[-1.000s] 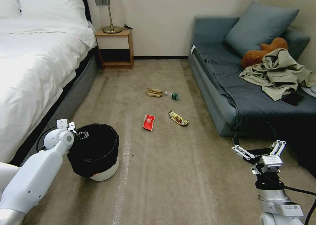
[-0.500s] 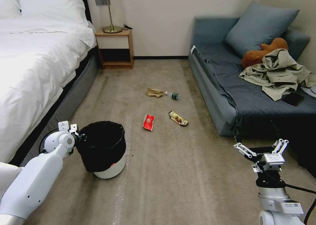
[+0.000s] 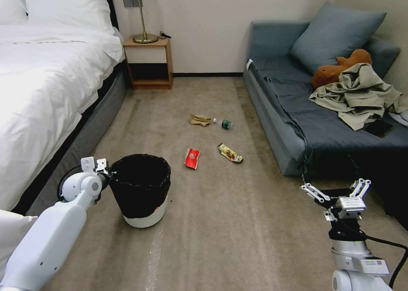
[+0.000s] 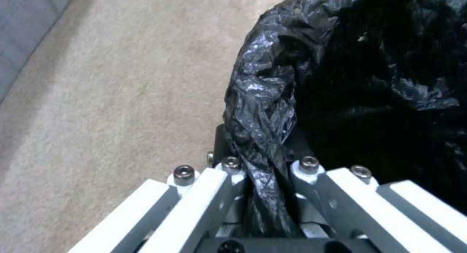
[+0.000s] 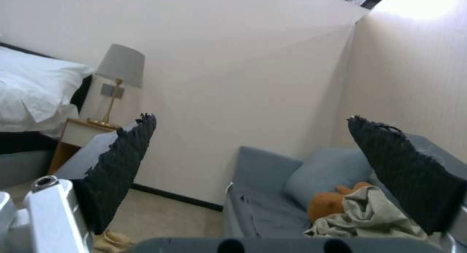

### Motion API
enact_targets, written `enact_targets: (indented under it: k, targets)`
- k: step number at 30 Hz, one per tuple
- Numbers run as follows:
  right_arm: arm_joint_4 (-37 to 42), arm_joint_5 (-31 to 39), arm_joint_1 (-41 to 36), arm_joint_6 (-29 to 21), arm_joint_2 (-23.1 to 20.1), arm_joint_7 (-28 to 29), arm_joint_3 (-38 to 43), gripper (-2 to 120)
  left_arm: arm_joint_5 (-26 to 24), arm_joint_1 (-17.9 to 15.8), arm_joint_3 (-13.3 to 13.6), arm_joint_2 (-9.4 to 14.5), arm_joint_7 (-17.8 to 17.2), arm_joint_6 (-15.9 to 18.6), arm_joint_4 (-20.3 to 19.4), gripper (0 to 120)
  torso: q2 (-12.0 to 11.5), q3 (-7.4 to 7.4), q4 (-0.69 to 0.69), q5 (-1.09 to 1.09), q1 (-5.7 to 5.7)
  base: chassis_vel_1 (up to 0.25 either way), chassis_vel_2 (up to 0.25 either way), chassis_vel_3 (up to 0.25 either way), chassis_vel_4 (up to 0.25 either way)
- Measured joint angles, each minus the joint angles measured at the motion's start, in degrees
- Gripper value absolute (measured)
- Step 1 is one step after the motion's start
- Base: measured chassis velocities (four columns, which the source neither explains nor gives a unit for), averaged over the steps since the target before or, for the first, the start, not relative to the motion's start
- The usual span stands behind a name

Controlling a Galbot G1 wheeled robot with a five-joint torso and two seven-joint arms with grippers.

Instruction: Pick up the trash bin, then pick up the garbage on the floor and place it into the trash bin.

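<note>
Gripping the near-left rim of the trash bin (image 3: 140, 189), the left gripper (image 3: 106, 170) has its fingers (image 4: 228, 180) closed on a bunched fold of the crinkled black liner, one finger outside the rim and one inside, as the left wrist view shows. In the head view the bin is upright, its white base at the floor (image 3: 221, 223); whether it rests on the carpet or hangs just clear of it cannot be told. It is at the left of the open carpet, near the grey base of the bed (image 3: 46, 78). The garbage lies farther out, well apart from the bin: a red snack wrapper (image 3: 192, 158), a gold-brown snack wrapper (image 3: 230, 152) beside it, and beyond them a crumpled tan paper bag (image 3: 200, 119) with a clear bottle (image 3: 223, 123) just to its right. The right gripper (image 3: 336, 190) waits at the lower right near the front of the blue sofa (image 3: 297, 125), spread wide and holding nothing, its dark pads (image 5: 122, 165) pointing toward the far wall.
</note>
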Motion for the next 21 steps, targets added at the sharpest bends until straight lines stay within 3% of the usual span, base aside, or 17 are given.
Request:
enact_targets:
  k: [7,10,15,19,21]
  targets:
    - [0.11,-0.31,-0.11,0.00,0.00,0.05,-0.34,100,5.86,5.45,-5.00,-1.76,6.83,-4.55,-2.49,4,0.00,0.00,0.00,-0.02,0.00,0.000,0.000,0.000,0.000]
    - [0.12,-0.69,-0.47,-0.02,0.00,-0.03,-0.71,100,9.32,8.64,-7.82,-2.52,12.31,-10.34,-3.87,4,0.00,0.00,0.01,0.01,0.00,0.000,0.000,0.000,0.000]
    - [0.38,-0.95,-0.54,-0.62,0.00,-0.09,-1.09,100,9.66,10.80,-9.61,-3.72,14.55,-14.55,-6.53,3,0.00,0.00,0.00,0.02,0.00,0.000,0.000,0.000,0.000]
    - [0.59,-0.95,-0.49,-1.11,0.00,-0.06,-1.18,100,8.88,11.78,-10.41,-4.26,14.84,-14.66,-8.59,3,0.00,0.00,-0.01,0.01,0.00,0.000,0.000,0.000,0.000]
    - [0.81,-0.51,-0.53,-1.82,0.00,-0.05,-1.17,100,7.45,13.92,-12.36,-5.67,14.77,-14.13,-12.57,3,0.00,0.00,-0.01,0.03,0.00,0.000,0.000,0.000,0.000]
